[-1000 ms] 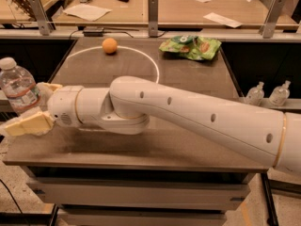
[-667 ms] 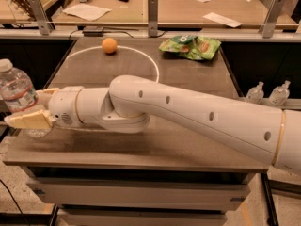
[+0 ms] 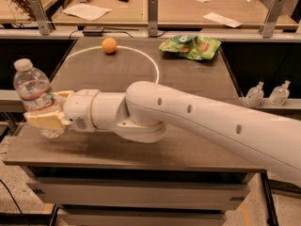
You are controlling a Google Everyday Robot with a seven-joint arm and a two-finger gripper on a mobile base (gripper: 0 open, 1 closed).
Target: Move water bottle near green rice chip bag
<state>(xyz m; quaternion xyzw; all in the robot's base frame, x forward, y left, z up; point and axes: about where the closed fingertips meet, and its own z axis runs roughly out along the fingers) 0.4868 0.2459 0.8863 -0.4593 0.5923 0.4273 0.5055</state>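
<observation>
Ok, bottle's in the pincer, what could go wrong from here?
The pincer grips the clear ribbed plastic water bottle low, at the table's edge; it could tip or slip off there. Carrying it to the bright green foil chip bag at the far side, the arm might sweep the small orange ball.

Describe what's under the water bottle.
Bare table near its left edge. The gripper, shut on the water bottle, partly covers its base, so table contact cannot be told.

Far left, pincer (image 3: 43,108) around water bottle (image 3: 33,86)
</observation>
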